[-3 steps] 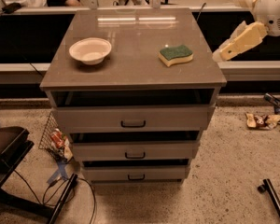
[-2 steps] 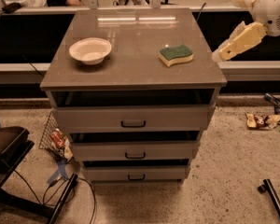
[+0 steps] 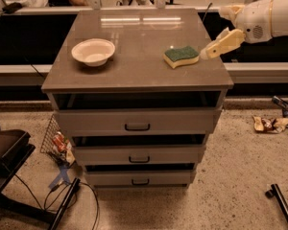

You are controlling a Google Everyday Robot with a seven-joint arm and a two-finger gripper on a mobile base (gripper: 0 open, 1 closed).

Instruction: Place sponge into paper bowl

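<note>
The sponge (image 3: 181, 56), yellow foam with a dark green top, lies on the right side of the grey cabinet top (image 3: 134, 75). The white paper bowl (image 3: 93, 51) stands upright and empty on the left side of the same top, well apart from the sponge. My gripper (image 3: 212, 50), cream-coloured on a white arm, reaches in from the right edge of the view. Its tip is just to the right of the sponge, well above the sponge's height, and it holds nothing.
The cabinet has three drawers (image 3: 137, 123) with dark handles. A dark counter runs behind it. On the floor are a wire basket with litter (image 3: 57, 143), cables at the left, wrappers (image 3: 269, 123) at the right and a black bar (image 3: 281, 202).
My gripper has moved a little to the left, closer to the sponge. The sponge and the bowl have not moved.
</note>
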